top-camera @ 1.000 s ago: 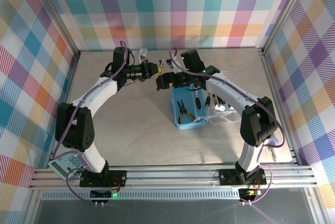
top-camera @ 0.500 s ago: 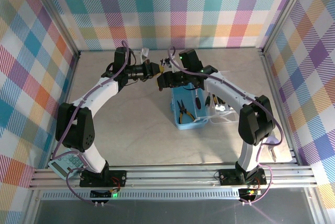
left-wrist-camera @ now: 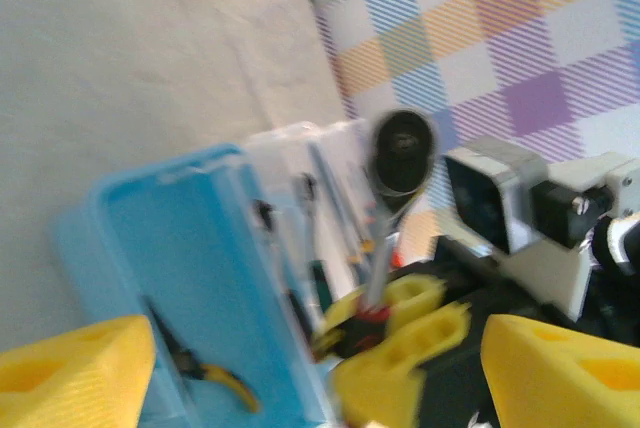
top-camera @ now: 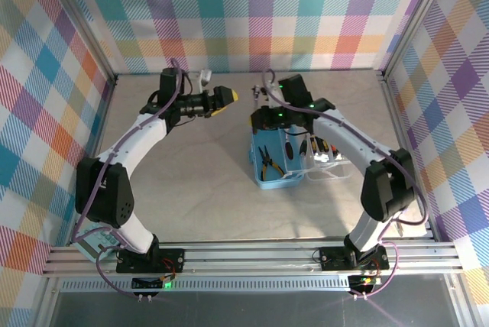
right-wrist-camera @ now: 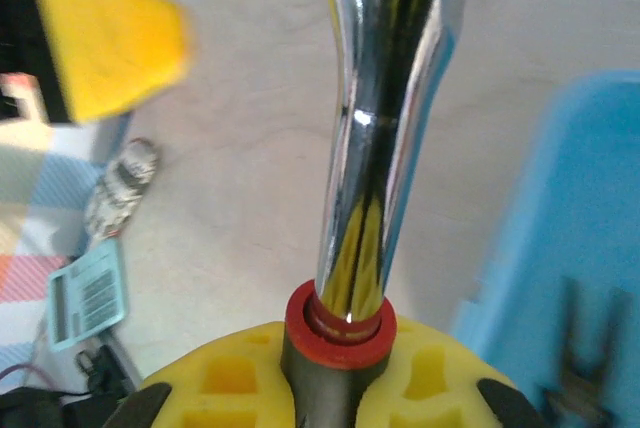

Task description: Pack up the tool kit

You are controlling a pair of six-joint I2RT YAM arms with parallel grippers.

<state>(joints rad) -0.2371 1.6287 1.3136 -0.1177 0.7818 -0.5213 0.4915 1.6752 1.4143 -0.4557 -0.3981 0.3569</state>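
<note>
Ratchet (right-wrist-camera: 380,118): 1, in right claw (right-wrist-camera: 340,373) | case (left-wrist-camera: 130,248): 1 | pliers (top-camera: 269,163): 1 inside

The left arm rises from its base at 7 o'clock, elbow bowed out toward 9 o'clock, forearm level. Its left gripper (top-camera: 226,98) points toward 3 o'clock with the yellow fingers (left-wrist-camera: 75,373) spread wide, holding nothing. The right arm arches from 5 o'clock through a high elbow at 3 o'clock. The right gripper (top-camera: 260,119) faces 9 o'clock, clamped on the ratchet (right-wrist-camera: 375,128) handle, near the left gripper but apart.
</note>
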